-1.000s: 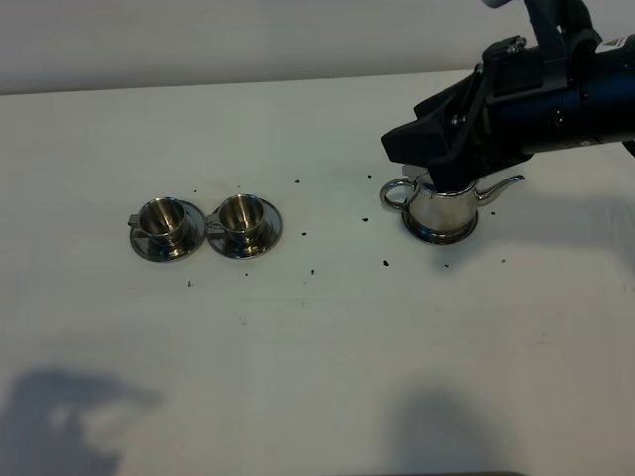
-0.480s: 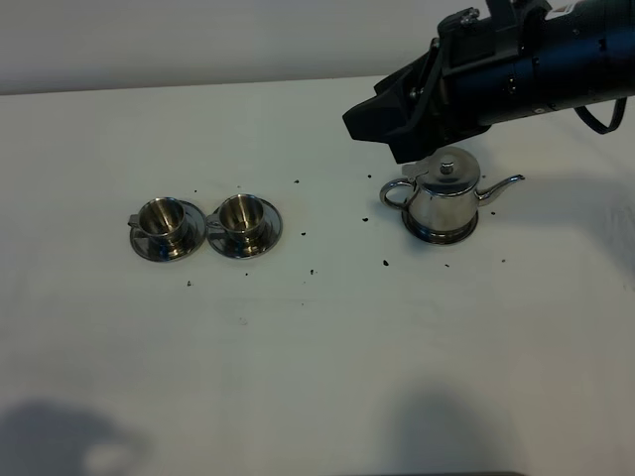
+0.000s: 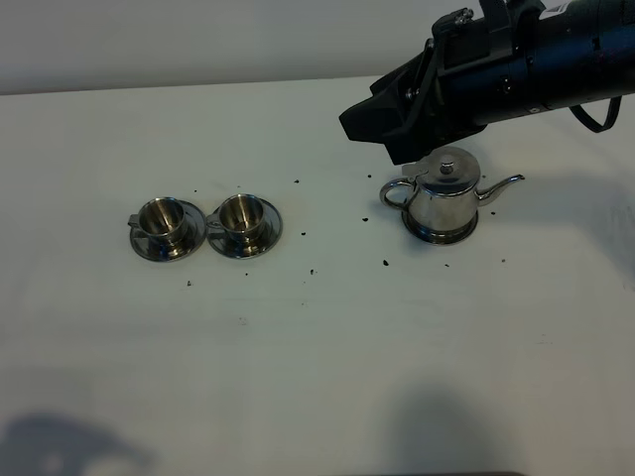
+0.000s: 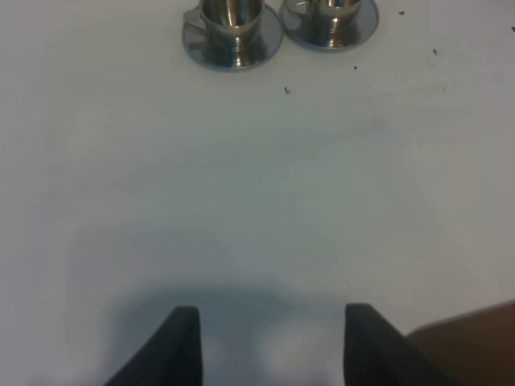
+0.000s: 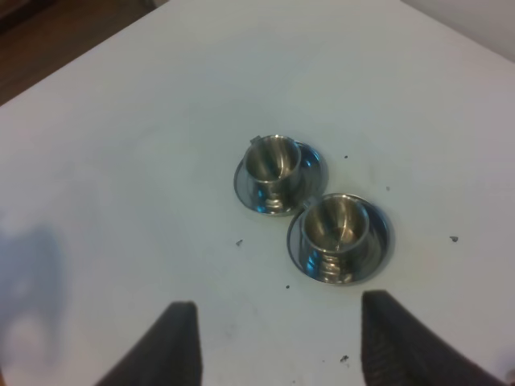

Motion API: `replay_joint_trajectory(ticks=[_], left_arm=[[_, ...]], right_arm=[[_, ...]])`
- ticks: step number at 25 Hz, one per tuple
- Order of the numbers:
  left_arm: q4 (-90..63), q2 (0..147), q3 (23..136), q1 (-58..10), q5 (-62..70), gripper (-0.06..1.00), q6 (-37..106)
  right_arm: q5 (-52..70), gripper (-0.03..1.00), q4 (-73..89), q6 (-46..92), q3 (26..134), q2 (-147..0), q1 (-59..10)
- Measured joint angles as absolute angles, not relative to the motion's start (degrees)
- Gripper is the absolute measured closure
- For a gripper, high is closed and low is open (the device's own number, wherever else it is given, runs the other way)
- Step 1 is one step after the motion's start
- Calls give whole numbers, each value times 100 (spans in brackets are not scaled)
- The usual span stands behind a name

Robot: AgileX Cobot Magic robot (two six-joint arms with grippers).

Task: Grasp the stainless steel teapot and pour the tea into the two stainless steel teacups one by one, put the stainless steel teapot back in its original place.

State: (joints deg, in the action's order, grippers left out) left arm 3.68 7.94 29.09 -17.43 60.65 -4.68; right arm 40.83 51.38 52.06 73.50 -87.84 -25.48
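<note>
The stainless steel teapot [image 3: 444,198] stands upright on the white table [image 3: 317,337] at the right, lid on, spout pointing right and loop handle pointing left. My right gripper [image 3: 382,134] hovers just above and to the left of its lid, open, with nothing between its fingers. The two stainless steel teacups [image 3: 164,226] [image 3: 243,223] sit side by side on their saucers at the left. The right wrist view looks down on both teacups [image 5: 273,165] [image 5: 338,229] past my open right gripper [image 5: 278,338]. My left gripper [image 4: 272,342] is open over bare table, with the teacups [image 4: 233,32] [image 4: 330,16] well ahead of it.
Small dark specks [image 3: 385,263] are scattered on the table between the cups and the teapot. The table's edge, with brown floor [image 4: 475,342] beyond it, lies close to my left gripper. A soft shadow [image 3: 69,441] falls at the front left.
My right gripper, already clear above the teapot's lid a second ago, has shifted a little to the left. The teapot and both cups have stayed where they were.
</note>
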Motion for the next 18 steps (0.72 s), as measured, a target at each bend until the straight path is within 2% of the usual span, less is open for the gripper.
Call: replay_joint_trajectory(ticks=[3, 11, 18], left_arm=[[348, 782, 2909, -1490, 6065, 51, -442], [348, 533, 2902, 361, 6060, 51, -417], [348, 32, 2902, 602, 6074, 51, -412]], right_arm=[[4007, 53, 5138, 5206, 7355, -8791, -2548], [3814, 53, 5138, 4968, 7384, -8952, -2548], [4106, 53, 5084, 4795, 7982, -9328, -2548]])
